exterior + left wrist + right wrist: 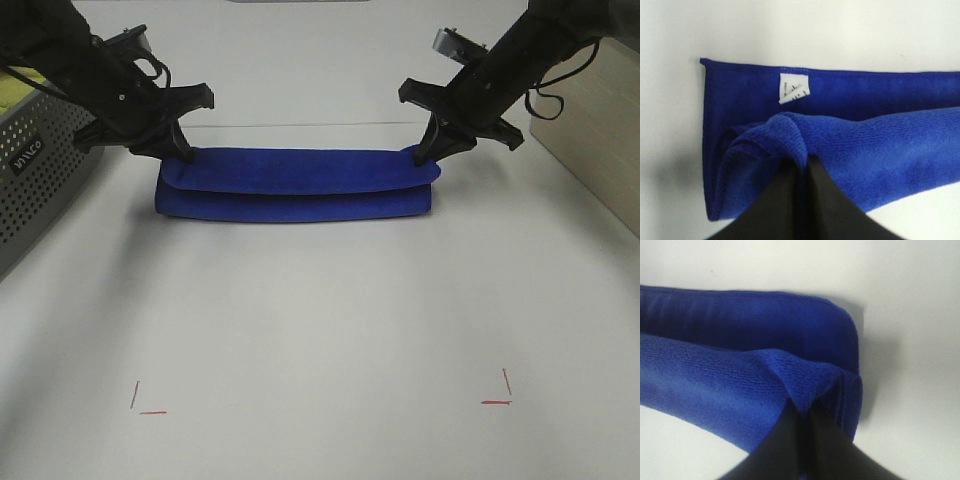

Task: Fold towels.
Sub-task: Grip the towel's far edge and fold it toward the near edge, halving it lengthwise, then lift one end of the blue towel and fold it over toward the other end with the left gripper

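The royal-blue towel (298,184) lies folded into a long narrow strip across the far middle of the white table. My left gripper (180,151) is shut on the towel's upper layer at its left end. My right gripper (428,152) is shut on the upper layer at its right end. In the left wrist view the black fingers (792,195) pinch a raised fold of the towel (875,150), with the white tag (793,88) on the layer below. In the right wrist view the fingers (800,440) pinch the fold near the towel's rounded end (755,360).
A grey perforated basket (35,165) with a yellow-green cloth (20,85) stands at the left edge. A beige box (595,120) stands at the right. Red corner marks (145,400) (500,392) lie on the near table.
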